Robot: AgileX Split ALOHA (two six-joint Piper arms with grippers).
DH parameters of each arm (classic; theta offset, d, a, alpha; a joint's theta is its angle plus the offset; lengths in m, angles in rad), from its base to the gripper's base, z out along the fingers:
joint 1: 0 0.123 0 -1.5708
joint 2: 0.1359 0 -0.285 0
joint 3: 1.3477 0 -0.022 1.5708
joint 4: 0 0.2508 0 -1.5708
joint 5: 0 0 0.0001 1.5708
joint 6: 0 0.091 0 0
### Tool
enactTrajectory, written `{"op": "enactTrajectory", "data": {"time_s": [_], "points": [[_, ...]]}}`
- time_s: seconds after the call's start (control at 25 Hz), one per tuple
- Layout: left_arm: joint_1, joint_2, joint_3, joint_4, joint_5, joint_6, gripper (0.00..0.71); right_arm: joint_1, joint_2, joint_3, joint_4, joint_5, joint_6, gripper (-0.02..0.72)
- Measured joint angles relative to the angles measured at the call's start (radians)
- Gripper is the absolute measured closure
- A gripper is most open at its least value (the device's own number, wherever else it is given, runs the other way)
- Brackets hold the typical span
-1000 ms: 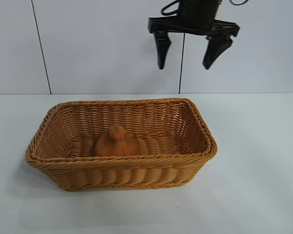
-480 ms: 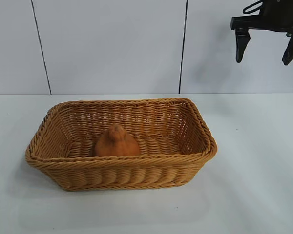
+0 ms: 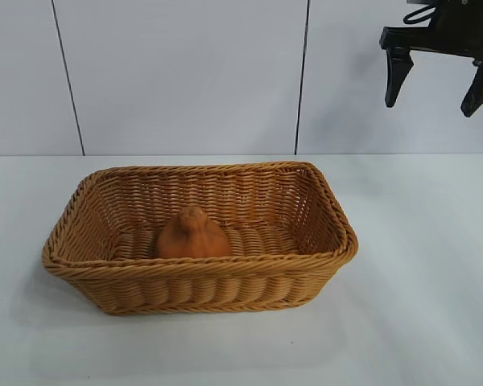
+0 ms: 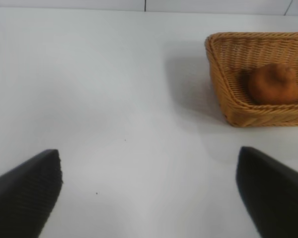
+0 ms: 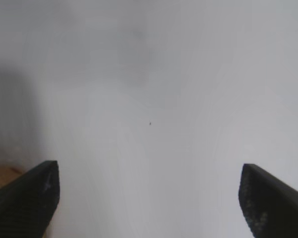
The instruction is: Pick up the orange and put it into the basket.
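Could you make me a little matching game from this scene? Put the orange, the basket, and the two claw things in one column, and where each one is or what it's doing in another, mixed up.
Things:
1. orange
2. basket
3. right gripper
4. left gripper

Places or states:
A. stands on the white table, holding the fruit
B. open and empty, high above the table to the basket's right
C. lies inside, on the woven floor
D. open and empty, off to one side, seen only by its own wrist camera

Pairs: 1-C, 2-A, 3-B, 4-D

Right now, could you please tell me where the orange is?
In the exterior view, the orange sits inside the basket, on its floor left of centre.
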Motion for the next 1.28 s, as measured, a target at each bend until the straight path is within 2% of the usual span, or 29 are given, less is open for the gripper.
{"op": "enactTrajectory", "data": {"time_s": [0.32, 0.64, 0.88, 1.04, 1.28], "points": [[0.000, 0.000, 0.000, 0.000, 0.000, 0.000, 0.035, 0.000, -0.329, 0.462, 0.004, 0.000, -0.057, 0.027], [0.000, 0.000, 0.000, 0.000, 0.000, 0.000, 0.035, 0.000, -0.737, 0.923, 0.005, -0.001, -0.076, 0.027], [0.000, 0.000, 0.000, 0.000, 0.000, 0.000, 0.035, 0.000, -1.068, 1.235, 0.007, -0.111, -0.084, 0.027], [0.000, 0.000, 0.000, 0.000, 0.000, 0.000, 0.035, 0.000, -1.297, 1.361, 0.008, -0.168, -0.085, 0.027], [0.000, 0.000, 0.000, 0.000, 0.000, 0.000, 0.035, 0.000, -1.597, 1.380, 0.008, -0.196, -0.085, 0.027]]}}
